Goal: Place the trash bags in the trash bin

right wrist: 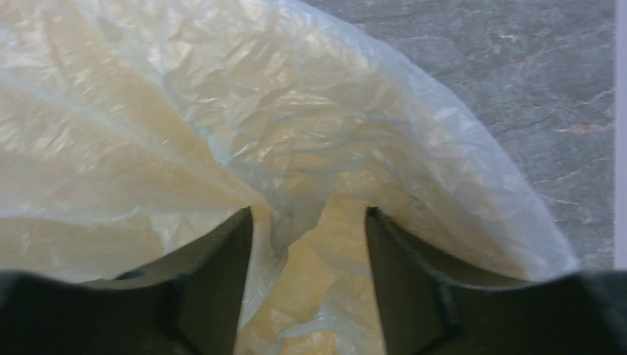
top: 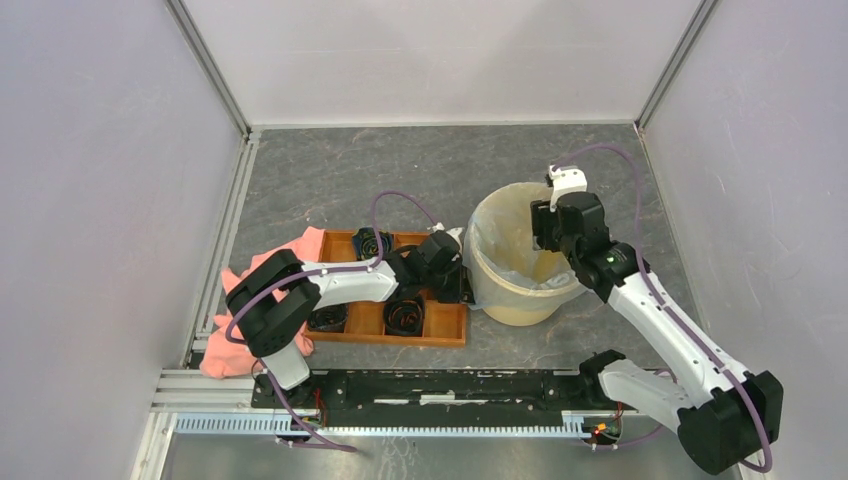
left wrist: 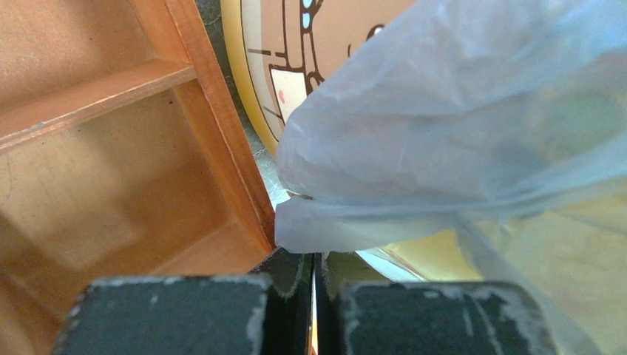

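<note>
Soft, even light, faint shadows; overhead view sharp, wrist views blurred up close, trash bag (right wrist: 222,89) slightly glossy.

A grey, stone-patterned table (top: 350,170) carries three things. An orange-brown compartment tray (top: 400,339) lies flat on it. A crumpled salmon-pink cloth (top: 225,350) lies against the tray's left end. A round pale-yellow trash bin (top: 515,305) stands upright just beside the tray's right end.

Trash bag (right wrist: 222,111): thin translucent film, wrinkled, glossy. Trash bin (top: 515,308): smooth plastic. Tray (left wrist: 111,185): matt, wood-look. Cloth (top: 225,350): soft crumpled fabric. Table (top: 400,170): matt, stone-patterned.
</note>
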